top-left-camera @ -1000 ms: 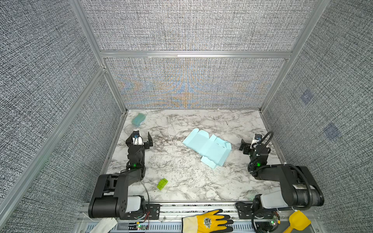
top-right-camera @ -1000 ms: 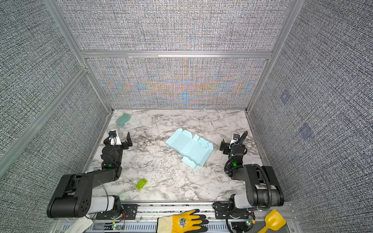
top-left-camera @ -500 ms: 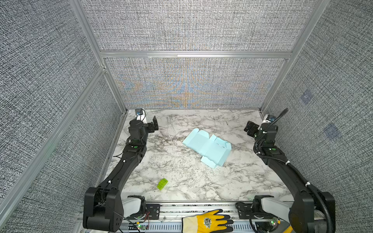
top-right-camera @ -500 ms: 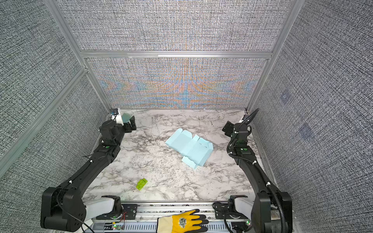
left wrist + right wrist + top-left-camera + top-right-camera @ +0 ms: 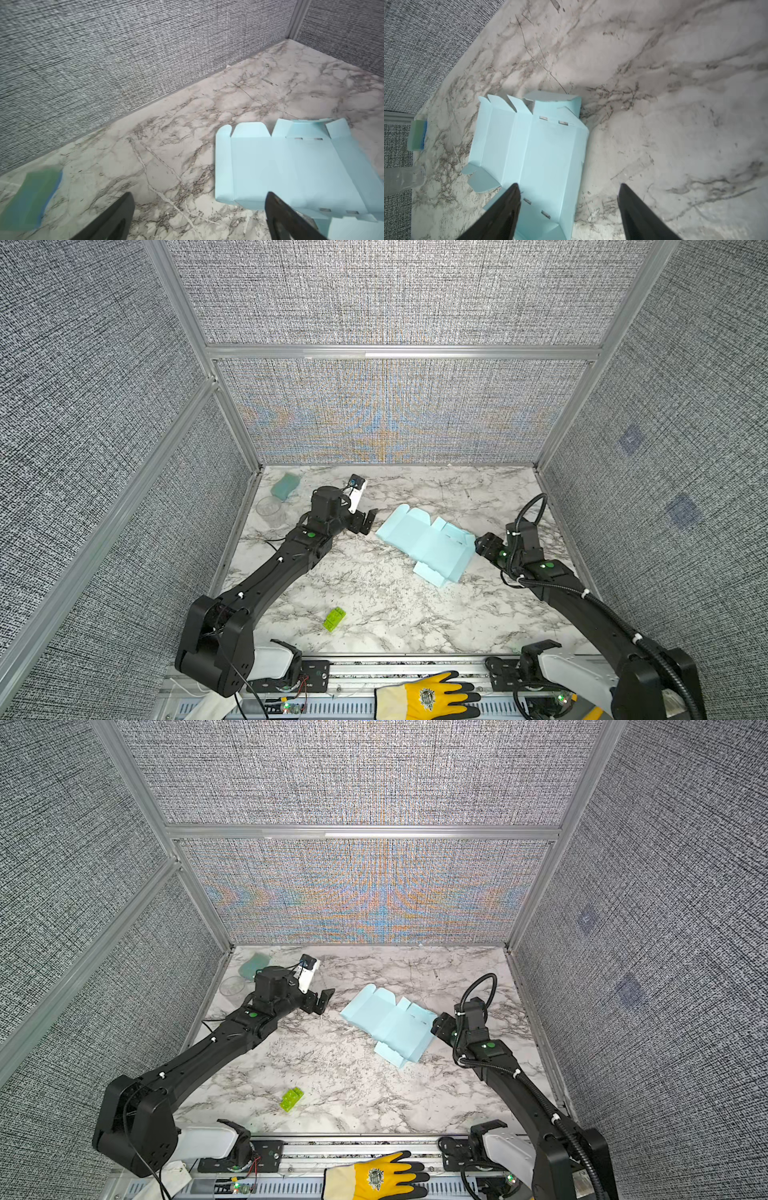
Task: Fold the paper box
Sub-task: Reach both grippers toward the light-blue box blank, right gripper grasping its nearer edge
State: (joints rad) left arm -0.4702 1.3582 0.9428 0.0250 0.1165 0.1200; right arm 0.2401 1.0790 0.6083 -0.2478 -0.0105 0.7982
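On the marble table [image 5: 395, 614] | your pale light-blue creased cardboard paper box [image 5: 428, 545] lies unfolded, 0 sides closed | left gripper [image 5: 369, 522] apart beside it | right gripper [image 5: 569, 185] apart over its edge, nothing clamped | all folding left

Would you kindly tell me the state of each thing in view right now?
Box: unfolded, lying on the table, some flaps raised.
Left gripper: open, empty.
Right gripper: open, straddling the box's edge.
Brick: loose on the table.
Sponge: lying flat.
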